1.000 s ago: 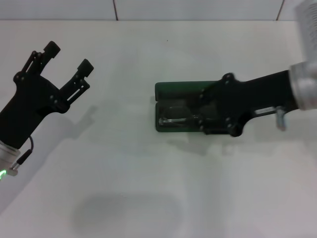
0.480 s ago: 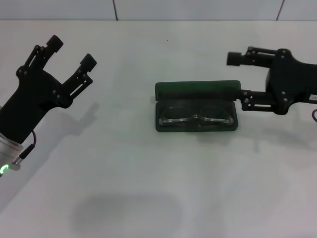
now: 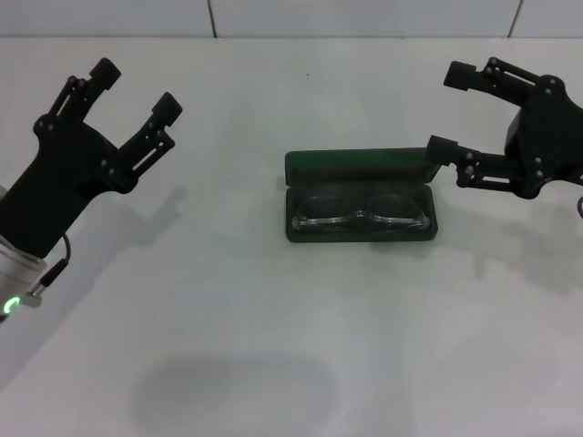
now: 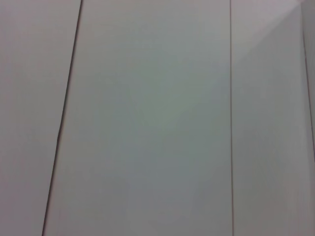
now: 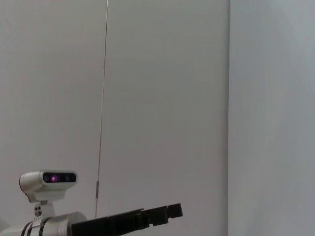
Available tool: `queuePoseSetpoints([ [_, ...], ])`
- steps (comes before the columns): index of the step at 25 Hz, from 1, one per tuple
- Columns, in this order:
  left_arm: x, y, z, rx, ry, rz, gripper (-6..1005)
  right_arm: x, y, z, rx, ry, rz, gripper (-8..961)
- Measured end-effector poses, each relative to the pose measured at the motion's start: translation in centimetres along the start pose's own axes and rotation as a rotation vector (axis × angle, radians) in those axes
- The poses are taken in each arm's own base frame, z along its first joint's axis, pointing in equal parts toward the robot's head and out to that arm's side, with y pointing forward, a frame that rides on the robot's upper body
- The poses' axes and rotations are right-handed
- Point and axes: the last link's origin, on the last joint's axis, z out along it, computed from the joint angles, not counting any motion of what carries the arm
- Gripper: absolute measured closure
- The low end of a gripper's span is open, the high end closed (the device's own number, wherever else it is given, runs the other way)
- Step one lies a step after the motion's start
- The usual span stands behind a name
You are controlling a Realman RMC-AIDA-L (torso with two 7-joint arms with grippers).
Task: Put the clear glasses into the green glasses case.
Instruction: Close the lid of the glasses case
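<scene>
Clear glasses (image 3: 361,217) lie folded in the lower half of the green glasses case (image 3: 362,201), which I see open on the white table (image 3: 273,346) with its lid standing along the far edge. From my remote station I read the right gripper (image 3: 447,107) as empty, its fingers spread wide; it hangs above the table off the case's right end, the nearer fingertip (image 3: 437,145) just beside the lid's right corner, though I cannot tell whether the two touch. The left gripper (image 3: 137,88) is raised well to the left of the case, also with fingers parted and nothing held. Bare tabletop runs between the left gripper and the case, and a broad open stretch lies in front of the case toward me. Behind the case the table's far edge meets a tiled wall (image 3: 364,16). The left wrist view shows only pale wall panels; the right wrist view shows wall panels and the left arm (image 5: 123,223).
</scene>
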Motion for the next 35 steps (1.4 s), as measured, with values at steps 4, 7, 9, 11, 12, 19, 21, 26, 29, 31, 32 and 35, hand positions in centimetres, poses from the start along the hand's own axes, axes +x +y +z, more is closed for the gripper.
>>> queuePoseSetpoints([
  [4, -0.2, 0.2, 0.1, 0.003, -0.001, -0.003, 130, 0.0, 0.0, 0.0, 0.001, 0.000, -0.001, 111],
  [7, -0.4, 0.2, 0.3, 0.012, -0.011, -0.007, 130, 0.0, -0.1, -0.6, 0.023, 0.000, 0.001, 109],
  [9, -0.8, 0.0, 0.9, 0.023, -0.034, -0.012, 131, 0.0, -0.2, -1.4, 0.063, -0.007, 0.003, 108],
  [11, -1.5, -0.5, 2.1, 0.037, -0.085, -0.021, 131, 0.1, -0.4, -2.8, 0.135, -0.026, 0.009, 108],
  [12, -2.0, -0.7, 2.8, 0.044, -0.116, -0.027, 131, 0.1, -0.5, -3.3, 0.168, -0.039, 0.014, 108],
  [19, -4.3, -2.0, 8.2, 0.057, -0.336, -0.120, 131, 0.5, -0.9, -7.2, 0.421, -0.181, 0.059, 108],
  [21, -4.7, -2.0, 9.8, 0.052, -0.382, -0.122, 131, 0.7, -0.7, -7.9, 0.465, -0.197, 0.047, 108],
  [26, -5.3, -1.6, 12.4, 0.045, -0.464, -0.147, 131, 1.3, -0.2, -8.0, 0.496, -0.217, 0.047, 108],
  [29, -5.8, -0.4, 13.6, -0.025, -0.516, -0.126, 131, 1.4, -0.1, -8.0, 0.502, -0.218, 0.045, 109],
  [31, -6.1, 0.9, 14.1, -0.095, -0.551, -0.104, 131, 1.5, 0.0, -8.1, 0.507, -0.218, 0.046, 109],
  [32, -6.2, 1.3, 14.3, -0.118, -0.561, -0.100, 131, 1.6, 0.0, -8.1, 0.509, -0.216, 0.049, 109],
  [35, -6.3, 2.3, 14.4, -0.165, -0.573, -0.095, 131, 1.7, 0.1, -8.1, 0.512, -0.216, 0.056, 109],
])
